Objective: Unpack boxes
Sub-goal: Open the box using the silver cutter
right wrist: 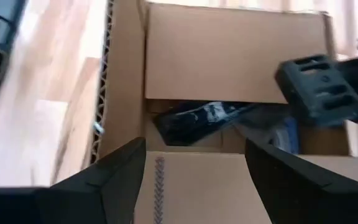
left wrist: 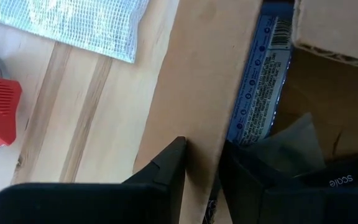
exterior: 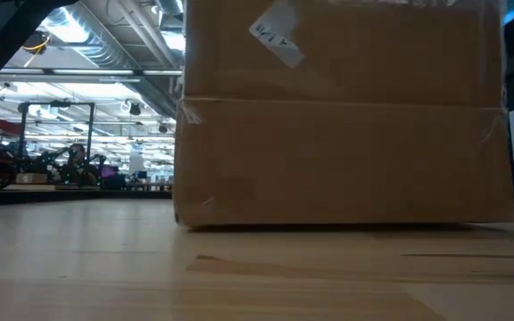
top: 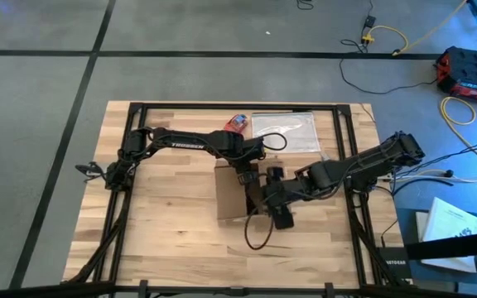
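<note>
One box, one bag

Looking down: light butcher-block table w/ a black metal frame round its edges, sitting on grey floor crossed by dark seam lines. Yellow cable and black cables snake across the floor near the far right corner, next to a red-and-black case. White papers lie on the floor right of the table. At table level: big open hall behind, ceiling ducts and bright strip lights overhead, dark rack frame and cluttered workstations far back, too blurred for detail.
</note>
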You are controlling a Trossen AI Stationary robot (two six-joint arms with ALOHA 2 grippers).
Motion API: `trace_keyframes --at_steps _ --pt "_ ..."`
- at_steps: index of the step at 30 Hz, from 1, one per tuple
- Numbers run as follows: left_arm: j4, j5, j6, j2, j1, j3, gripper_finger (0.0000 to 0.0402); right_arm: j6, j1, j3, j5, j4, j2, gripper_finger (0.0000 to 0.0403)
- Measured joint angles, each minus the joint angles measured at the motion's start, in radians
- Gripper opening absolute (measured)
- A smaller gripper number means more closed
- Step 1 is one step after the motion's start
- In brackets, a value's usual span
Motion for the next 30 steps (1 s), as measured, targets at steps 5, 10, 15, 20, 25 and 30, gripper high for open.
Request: trace_keyframes --at_steps 5,10,15,20,25,30 --pt "-0.001 0.0 -0.027 0.0 0.0 0.0 0.0076 0.003 0.003 -0.001 -0.1 0.049 0.0 0.0262" --pt "-0.002 0.0 -0.024 0.0 0.0 0.0 0.0076 0.091 0.003 -0.004 -0.137 0.046 0.052 0.0262" --pt "-0.004 0.0 -0.012 0.0 0.0 0.0 0.0076 0.18 0.003 -0.006 -0.165 0.103 0.116 0.0262" --pt "-0.006 0.002 -0.023 0.0 0.004 0.0 0.0076 0.255 0.03 -0.006 -0.188 0.18 0.178 0.0262" --pt "-0.005 0.005 -0.027 0.0 0.006 0.0 0.0076 0.295 0.069 -0.006 -0.153 0.209 0.231 0.0262" --pt "-0.005 0.002 -0.028 0.0 0.0 0.0 0.0076 0.297 0.076 -0.005 -0.107 0.222 0.282 0.0262"
